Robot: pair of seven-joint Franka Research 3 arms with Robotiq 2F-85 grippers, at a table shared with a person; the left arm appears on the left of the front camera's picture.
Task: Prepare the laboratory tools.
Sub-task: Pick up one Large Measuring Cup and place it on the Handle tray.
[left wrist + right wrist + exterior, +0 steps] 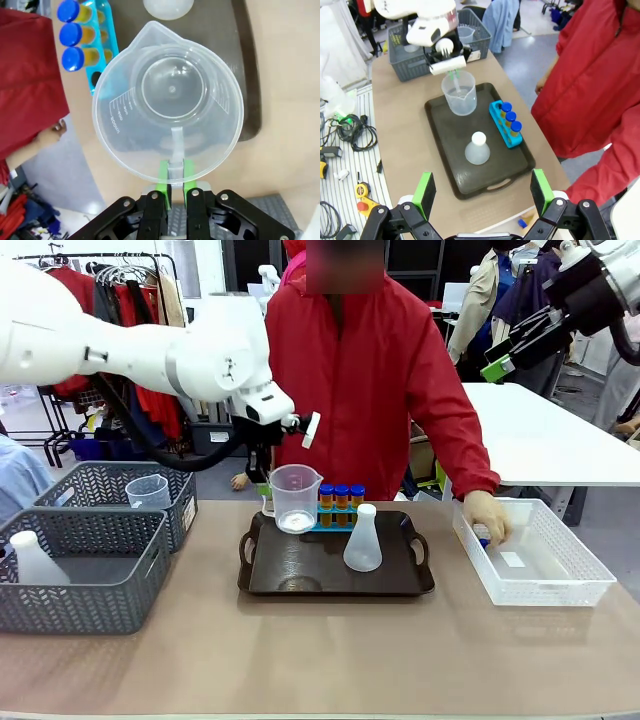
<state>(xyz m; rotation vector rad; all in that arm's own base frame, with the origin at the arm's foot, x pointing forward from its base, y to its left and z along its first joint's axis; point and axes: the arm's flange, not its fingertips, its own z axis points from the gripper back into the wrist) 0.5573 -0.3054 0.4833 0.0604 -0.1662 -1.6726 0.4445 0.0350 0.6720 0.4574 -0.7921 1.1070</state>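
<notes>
A clear measuring beaker (296, 498) (170, 100) (459, 93) is held in the air above the back left of the dark tray (310, 575) (250, 75) (450, 165). My left gripper (266, 492) (175, 175) (451, 75) is shut on the beaker's handle. Three orange-filled tubes with blue caps (341, 500) (75, 35) (507, 119) stand in a blue rack at the tray's back. The white conical flask (362, 540) (168, 7) (478, 149) is upright on the tray's right half. High above the table's right side, my right gripper (508, 352) (482, 192) is open and holds nothing.
Two grey baskets (90, 585) sit at the left; the near one holds a white flask (33, 560), the far one a clear cup (147, 490). A white bin (560, 585) lies at the right, with the person's hand (490, 520) inside it.
</notes>
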